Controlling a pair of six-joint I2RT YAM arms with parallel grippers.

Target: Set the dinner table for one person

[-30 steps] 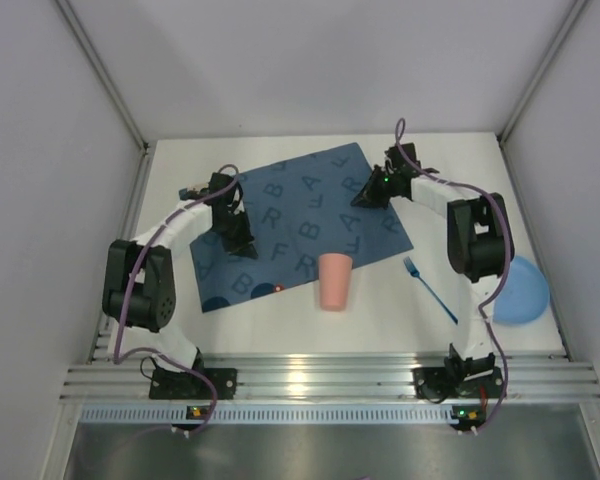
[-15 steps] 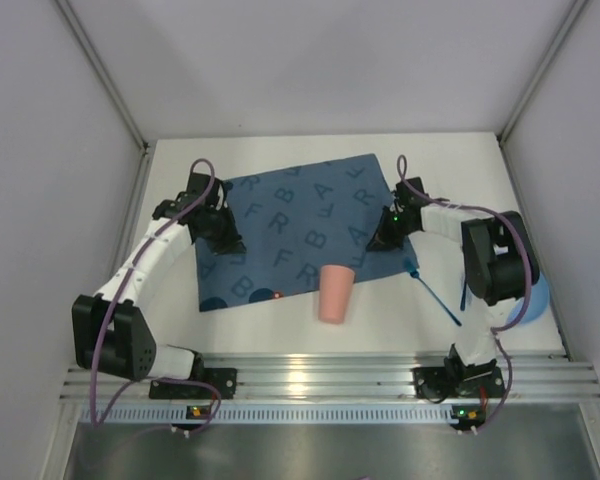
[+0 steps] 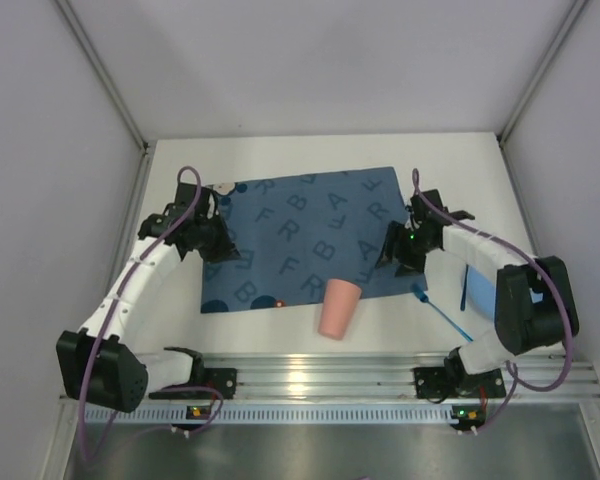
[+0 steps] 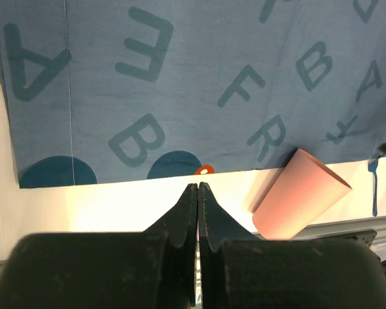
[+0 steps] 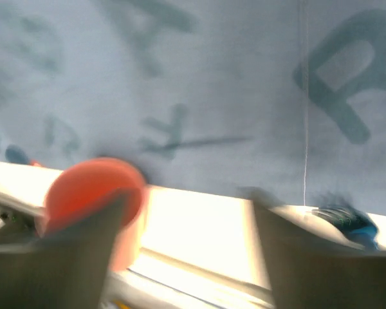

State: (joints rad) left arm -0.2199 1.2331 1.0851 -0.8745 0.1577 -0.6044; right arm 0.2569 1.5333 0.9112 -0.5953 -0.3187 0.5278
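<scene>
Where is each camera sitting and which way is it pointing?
Top external: above and behind, looking down on the dinner table; left arm, right arm show.
Left wrist: looks down past the shut left gripper at the placemat's near edge.
Right wrist: blurred, looks past the open right gripper at the placemat.
Shared: both wrist views catch the pink cup.

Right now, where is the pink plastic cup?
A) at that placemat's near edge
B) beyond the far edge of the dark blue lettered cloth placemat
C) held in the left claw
A: the pink plastic cup sits at the near edge of the dark blue lettered cloth placemat, ungripped.
</scene>
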